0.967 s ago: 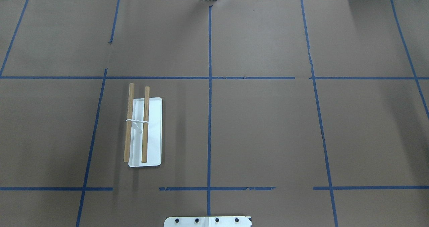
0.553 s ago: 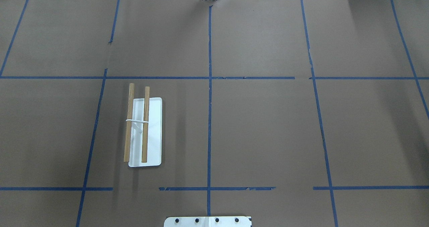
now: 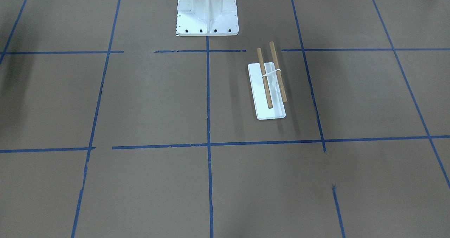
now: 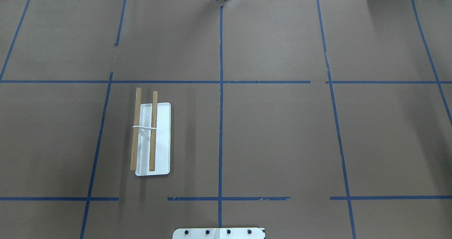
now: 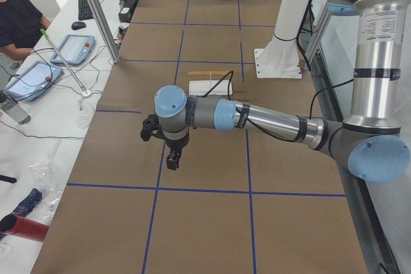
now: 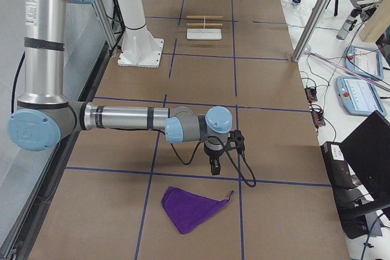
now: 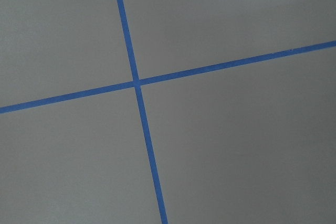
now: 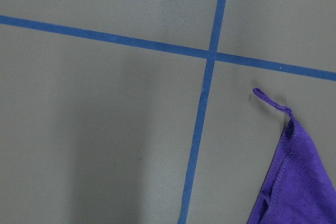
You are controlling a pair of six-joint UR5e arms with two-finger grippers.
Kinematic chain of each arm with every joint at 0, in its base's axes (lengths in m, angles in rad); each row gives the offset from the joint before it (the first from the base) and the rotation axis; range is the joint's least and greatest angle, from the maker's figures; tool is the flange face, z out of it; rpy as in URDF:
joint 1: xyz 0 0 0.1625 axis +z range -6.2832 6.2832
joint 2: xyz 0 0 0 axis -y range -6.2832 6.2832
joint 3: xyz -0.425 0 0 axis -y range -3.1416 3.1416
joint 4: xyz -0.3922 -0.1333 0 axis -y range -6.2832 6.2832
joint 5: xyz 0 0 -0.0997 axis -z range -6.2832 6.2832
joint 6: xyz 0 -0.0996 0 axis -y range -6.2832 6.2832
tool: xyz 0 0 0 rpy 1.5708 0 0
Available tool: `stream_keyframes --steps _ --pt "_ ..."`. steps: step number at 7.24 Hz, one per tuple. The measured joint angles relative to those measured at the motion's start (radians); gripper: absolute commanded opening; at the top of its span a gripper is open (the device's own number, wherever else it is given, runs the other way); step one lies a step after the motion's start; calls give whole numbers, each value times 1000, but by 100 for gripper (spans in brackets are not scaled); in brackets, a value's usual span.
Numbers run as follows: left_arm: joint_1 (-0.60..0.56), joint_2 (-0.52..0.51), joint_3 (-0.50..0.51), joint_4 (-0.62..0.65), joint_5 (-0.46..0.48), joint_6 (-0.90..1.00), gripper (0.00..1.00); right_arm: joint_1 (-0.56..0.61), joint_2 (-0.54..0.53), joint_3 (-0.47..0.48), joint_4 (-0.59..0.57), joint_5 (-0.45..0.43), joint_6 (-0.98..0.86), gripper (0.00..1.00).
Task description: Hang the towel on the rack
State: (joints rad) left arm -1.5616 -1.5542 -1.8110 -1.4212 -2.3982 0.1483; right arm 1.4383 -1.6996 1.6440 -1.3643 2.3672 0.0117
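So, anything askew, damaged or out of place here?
Nothing serious. The purple cloth towel lies bunched in a rough triangle on the brown paper table cover, whose blue tape grid is torn and gapped in places. The white-based wooden-dowel rack stands upright.

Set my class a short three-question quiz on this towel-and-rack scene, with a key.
1. True or false: the purple towel already hangs on the rack.
2. Where is the towel? A draped over the rack; B on the table near the right tool; C inside a basket.
3. Fill in: the rack carries ___ wooden rods.
Key: 1 false; 2 B; 3 two.
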Motion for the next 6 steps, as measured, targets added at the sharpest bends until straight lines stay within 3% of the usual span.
stream_keyframes --steps 1,2,4,6 --pt "0 0 -5 -1 -2 -1 100 -2 -13 -14 22 42 -2 90" --pt "-1 2 -17 -1 -3 -2 100 -2 -24 -47 40 38 -13 89" --pt "-3 3 -35 -1 -4 -6 100 -2 -10 -211 130 -63 -87 84" --pt "-3 3 -38 -1 -5 -7 100 4 18 -346 178 -89 -130 82"
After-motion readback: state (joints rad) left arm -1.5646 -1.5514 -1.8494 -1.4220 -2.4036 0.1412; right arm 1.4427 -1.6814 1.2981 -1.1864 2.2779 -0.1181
